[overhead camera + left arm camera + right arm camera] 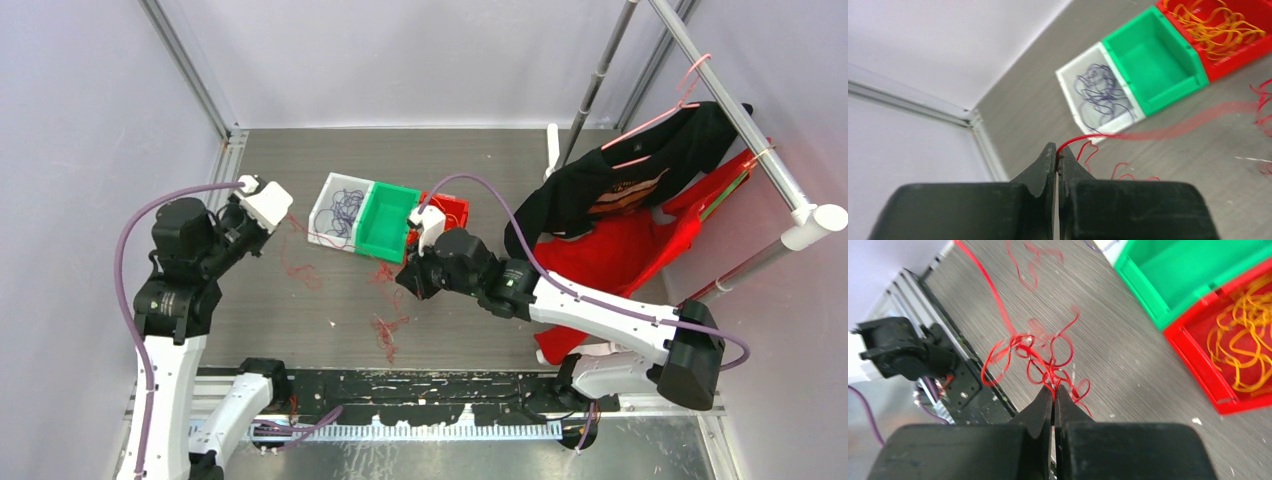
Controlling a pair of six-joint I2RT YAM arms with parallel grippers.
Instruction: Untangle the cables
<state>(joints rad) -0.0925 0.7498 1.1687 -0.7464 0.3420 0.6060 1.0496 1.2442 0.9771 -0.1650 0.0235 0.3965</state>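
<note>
- Left gripper (1056, 151): jaws pressed together, pinching a red strand (1075, 138) right at the tips. From there the strand runs off toward the right, blurred along its length.
- Right gripper (1053, 390): jaws together, tips nipped on a red tangle (1045, 357) of curly loops that spreads out just beyond them. One long red line rises from the tangle toward the upper left of the right wrist view.
- More loose red loops (386, 330) lie on the grey table (480, 160), in front of the bins and between the two arms.
- Three bins stand side by side, touching, in the middle of the table.
- White bin (1064, 86): holds purple cables (1100, 92) in a loose scribble.
- Green bin (1148, 55): sits between the other two; no cable seen inside.
- Red bin (1230, 65): holds orange-yellow cables (1215, 22), piled in loops.
- Right side of the cell: a black shirt (620, 180) and a red garment (640, 250) hang from a rail, well apart from the cables.
</note>
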